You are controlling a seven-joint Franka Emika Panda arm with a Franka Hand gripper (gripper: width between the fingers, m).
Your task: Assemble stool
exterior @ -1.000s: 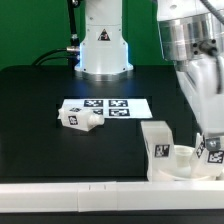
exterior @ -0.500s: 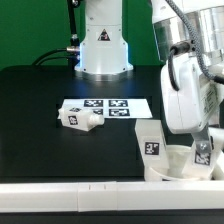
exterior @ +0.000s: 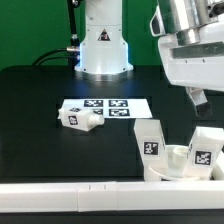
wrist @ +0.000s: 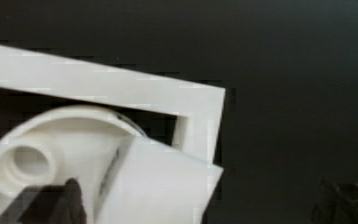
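Note:
The stool's round white seat [exterior: 176, 160] lies at the front of the black table, toward the exterior view's right. Two tagged white legs stand upright in it, one [exterior: 152, 140] on its left side and one [exterior: 204, 147] on its right. A third leg [exterior: 78, 119] lies loose beside the marker board [exterior: 108, 106]. My gripper [exterior: 200, 99] hangs well above the right leg, open and empty. In the wrist view the seat [wrist: 48, 150] and a leg top [wrist: 158, 185] show below my gripper [wrist: 202, 205], with both dark fingertips [wrist: 51, 200] apart.
A white corner rail [wrist: 158, 90] borders the seat, and it runs along the table's front edge in the exterior view [exterior: 80, 188]. The robot base [exterior: 103, 45] stands at the back centre.
My gripper has let go of the right leg and risen straight up from it. The leg stays standing in the seat.

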